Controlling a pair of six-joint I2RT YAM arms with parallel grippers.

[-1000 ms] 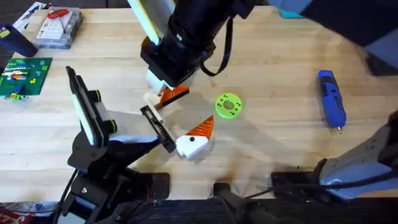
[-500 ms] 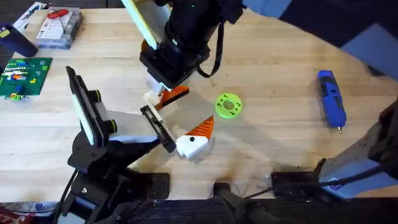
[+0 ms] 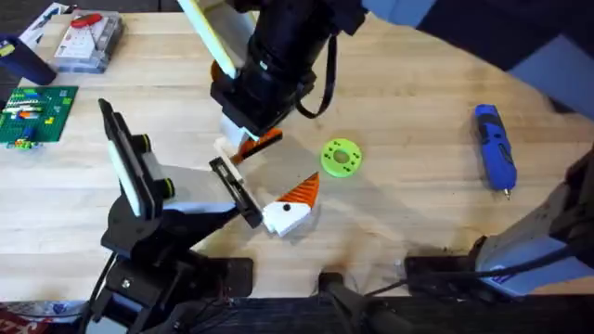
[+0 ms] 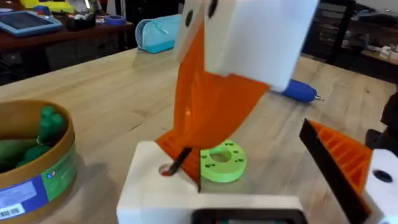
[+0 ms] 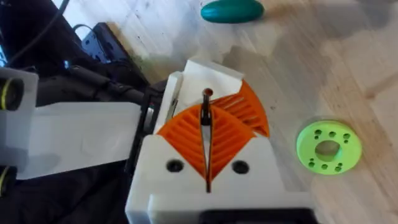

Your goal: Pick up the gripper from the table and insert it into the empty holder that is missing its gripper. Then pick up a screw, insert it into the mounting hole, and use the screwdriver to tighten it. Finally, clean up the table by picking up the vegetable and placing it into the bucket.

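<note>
Shifted slightly down-bench, right end effector [image 5: 207,143] has its pads together on a screw [image 5: 206,94] above the gripper [image 3: 243,145]; wooden bench [image 3: 418,111] beneath.

A gripper [image 3: 252,141] sits at the holder's far end. A ring [image 3: 341,157] lies to its right, with a twin wedge [image 3: 292,206] in front, touching the holder's right side. The screwdriver [image 3: 495,148] lies well apart at far right. A bucket [image 4: 31,163] holds vegetables [image 4: 34,134].
</note>
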